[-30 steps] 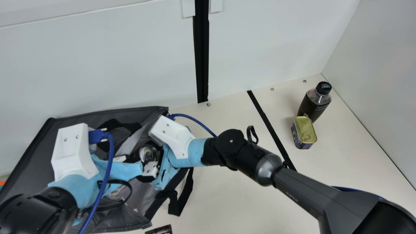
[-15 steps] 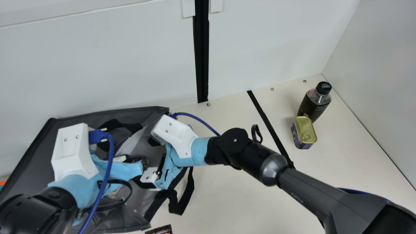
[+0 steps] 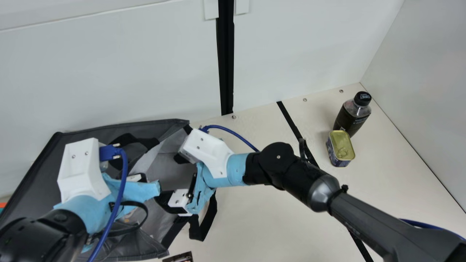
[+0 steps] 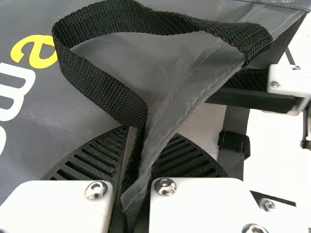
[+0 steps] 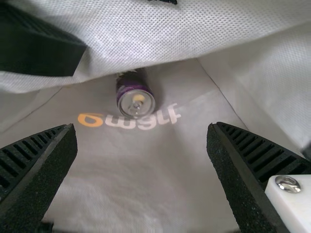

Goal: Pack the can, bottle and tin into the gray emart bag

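White wall panels (image 3: 109,72) are rising behind the cream table (image 3: 255,225), and a black strip (image 3: 289,118) is running across its top. The gray emart bag (image 3: 32,182) is lying at eight o'clock in the main view, its mouth gaping toward three o'clock. Inside, the can (image 5: 136,99) is sitting with its metal lid facing the right wrist camera, at about eleven o'clock there, beside orange and white lettering (image 5: 90,120).

The left gripper (image 3: 143,191) is clamping the bag's gray edge and its black webbing handle (image 4: 97,87), the fingers pinching both between them. The right gripper (image 3: 172,181) is pointing into the mouth with its fingers spread wide apart, holding nothing.

The bottle (image 3: 351,118) and the tin (image 3: 341,149) are both standing outside the bag, near three o'clock on the table. The bottle is showing its black cap, while the tin, its gold ring-pull lid facing up, is sitting at seven o'clock from it; whether they are touching is hard to tell.
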